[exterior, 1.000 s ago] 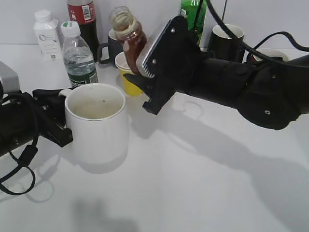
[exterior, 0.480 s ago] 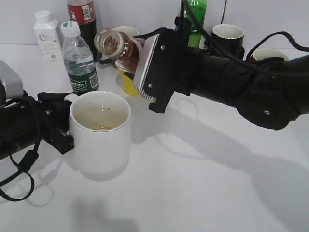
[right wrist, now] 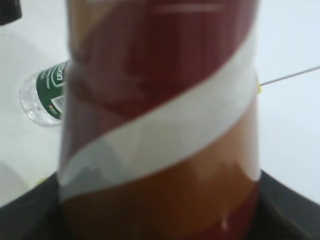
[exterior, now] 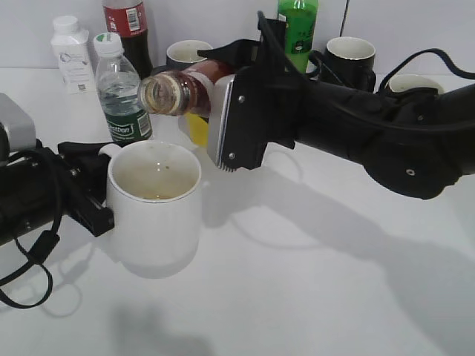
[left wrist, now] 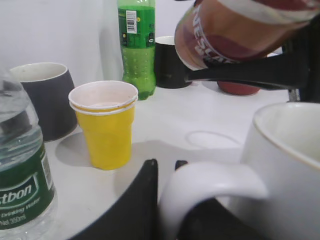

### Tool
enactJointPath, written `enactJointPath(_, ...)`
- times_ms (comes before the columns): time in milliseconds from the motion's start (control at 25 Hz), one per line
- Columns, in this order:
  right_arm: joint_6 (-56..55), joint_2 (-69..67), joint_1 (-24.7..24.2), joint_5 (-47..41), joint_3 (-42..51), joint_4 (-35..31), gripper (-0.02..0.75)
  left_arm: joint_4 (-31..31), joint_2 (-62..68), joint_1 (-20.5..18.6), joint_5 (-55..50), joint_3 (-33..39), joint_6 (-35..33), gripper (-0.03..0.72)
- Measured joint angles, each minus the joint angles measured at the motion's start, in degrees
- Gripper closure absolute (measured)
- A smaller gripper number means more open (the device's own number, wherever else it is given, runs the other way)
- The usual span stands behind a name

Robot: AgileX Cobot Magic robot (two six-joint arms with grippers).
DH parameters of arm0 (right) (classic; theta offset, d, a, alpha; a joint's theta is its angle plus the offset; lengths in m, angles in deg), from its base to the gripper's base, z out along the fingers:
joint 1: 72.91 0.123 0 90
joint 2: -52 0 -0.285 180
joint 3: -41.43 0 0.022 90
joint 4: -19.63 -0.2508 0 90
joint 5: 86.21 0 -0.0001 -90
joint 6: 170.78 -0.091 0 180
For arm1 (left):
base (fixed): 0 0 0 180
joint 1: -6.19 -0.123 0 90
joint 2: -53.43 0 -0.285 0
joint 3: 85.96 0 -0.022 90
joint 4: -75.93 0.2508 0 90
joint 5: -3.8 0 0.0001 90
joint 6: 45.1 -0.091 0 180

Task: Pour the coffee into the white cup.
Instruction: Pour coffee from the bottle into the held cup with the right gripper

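Observation:
The white cup stands at the left of the table with a little brown liquid inside. My left gripper is shut on its handle. My right gripper is shut on the open coffee bottle, brown with a red and white label. The bottle lies nearly level, mouth pointing left above the cup's far rim. It fills the right wrist view and shows at the top right of the left wrist view.
Behind the cup stand a water bottle, a yellow paper cup, a cola bottle, a white pill bottle, a green bottle and several dark mugs.
The right gripper has tipped the coffee bottle from leaning upright to nearly level, swinging its mouth left and down over the cup. The cup and left gripper shifted slightly right.

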Motion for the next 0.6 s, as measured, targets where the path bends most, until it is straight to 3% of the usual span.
enactJointPath(600, 11.83, -0.96, 0.00, 1.16, -0.01, -0.45, 0.210, 0.00, 0.00, 0.00, 0.00, 0.00, 0.00, 0.614)
